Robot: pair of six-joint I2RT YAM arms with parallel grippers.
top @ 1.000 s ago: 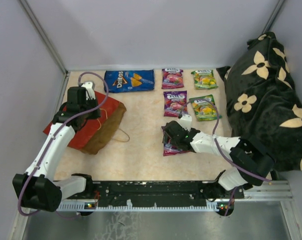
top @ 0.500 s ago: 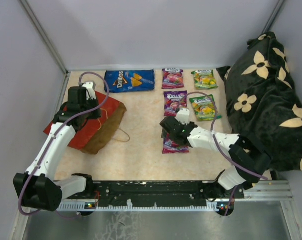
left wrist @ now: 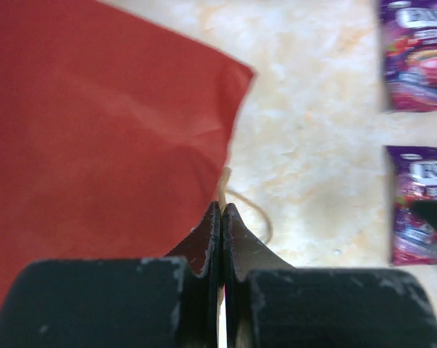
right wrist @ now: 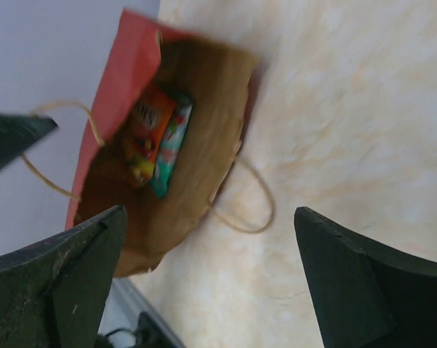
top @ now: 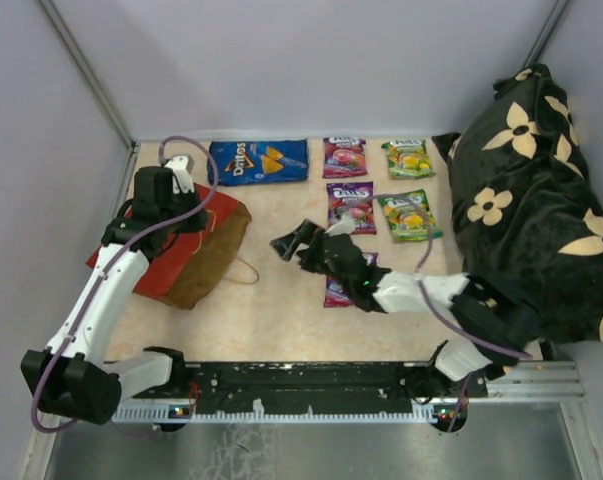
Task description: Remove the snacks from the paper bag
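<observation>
The red paper bag (top: 171,262) lies on its side at the left, its brown mouth facing right. My left gripper (top: 173,208) is shut on one thin brown handle (left wrist: 223,181) at the bag's top edge (left wrist: 95,145). My right gripper (top: 289,243) is open and empty, in the air right of the bag's mouth. In the right wrist view (right wrist: 209,214) an orange packet (right wrist: 147,130) and a teal packet (right wrist: 172,148) lie inside the bag (right wrist: 204,109). On the table lie the blue Doritos bag (top: 258,160), purple packets (top: 343,157) (top: 350,206) (top: 339,291) and green packets (top: 408,158) (top: 408,215).
A black flower-patterned cloth (top: 526,190) is heaped at the right. Grey walls close in the left and back. The bag's other handle loop (top: 243,270) lies on the table in front of the mouth.
My right gripper has left the near purple packet on the table and swung left toward the bag's mouth, jaws open. My left gripper has shifted slightly, still holding the handle.
</observation>
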